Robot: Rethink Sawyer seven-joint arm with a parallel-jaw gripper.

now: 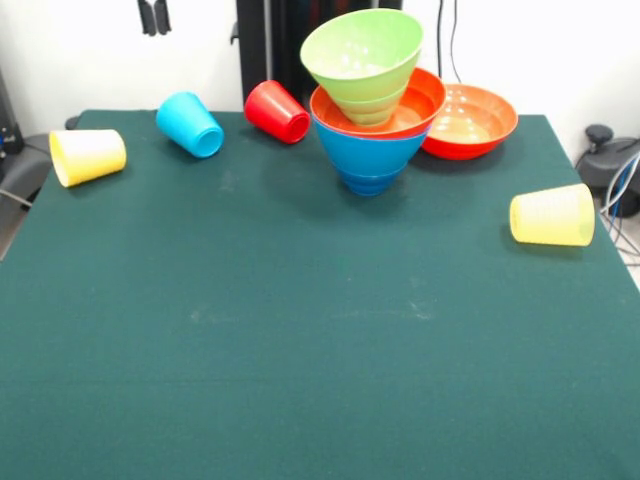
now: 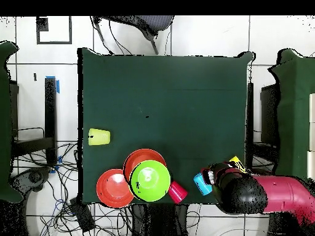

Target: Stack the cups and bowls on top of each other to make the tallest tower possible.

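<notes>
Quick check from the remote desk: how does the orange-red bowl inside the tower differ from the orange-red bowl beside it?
The orange-red bowl in the tower sits nested in a blue bowl, off the table; the loose orange-red bowl rests directly on the green table. The tower's one carries a tilted green bowl; the loose one holds nothing. Both are upright, glossy, wide and of like colour.
</notes>
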